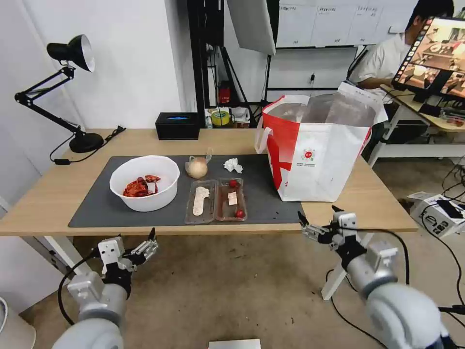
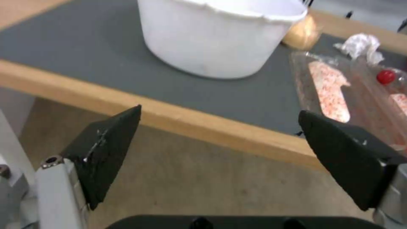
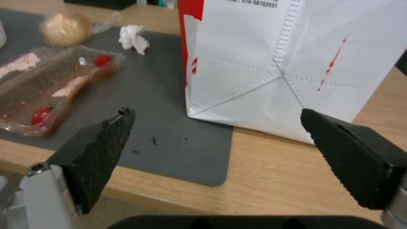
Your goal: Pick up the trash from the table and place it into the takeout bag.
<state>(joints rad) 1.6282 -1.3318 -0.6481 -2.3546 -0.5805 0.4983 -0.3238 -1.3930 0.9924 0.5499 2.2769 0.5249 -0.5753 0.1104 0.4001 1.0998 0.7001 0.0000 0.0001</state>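
While both arms reach toward the near edge of the light wood-top table [image 1: 58, 194], the left gripper [image 1: 151, 241] is at the front left part and the right gripper [image 1: 317, 224] at the front right part; each has its black, wedge-shaped, ridged fingers spread wide with nothing between them. On the table lies a flat, matte dark grey mat [image 1: 97, 203] with rounded corners. At the mat's left stands a white round plastic bowl [image 1: 144, 183], smooth-walled and slightly tapered, holding red scraps [image 1: 140, 186]. Just right of the bowl lies a clear hinged food tray [image 1: 215, 201], opened flat into two shallow rectangular halves: one holds a pale elongated strip, the other two small red round pieces and a pale scrap. Behind the tray, near the mat's far edge, rests a small clear bag around a beige ball [image 1: 197, 167], and to its right, apart from it, a crumpled white tissue [image 1: 233, 166]. At the mat's right end stands the takeout bag [image 1: 315, 160], a boxy red-and-white tote with stitched seams, white handles, a small round red logo and silvery foil lining at its open top. Beyond the mat are a black rectangular box [image 1: 177, 125] and a black articulated desk lamp [image 1: 72, 87] with a round base.
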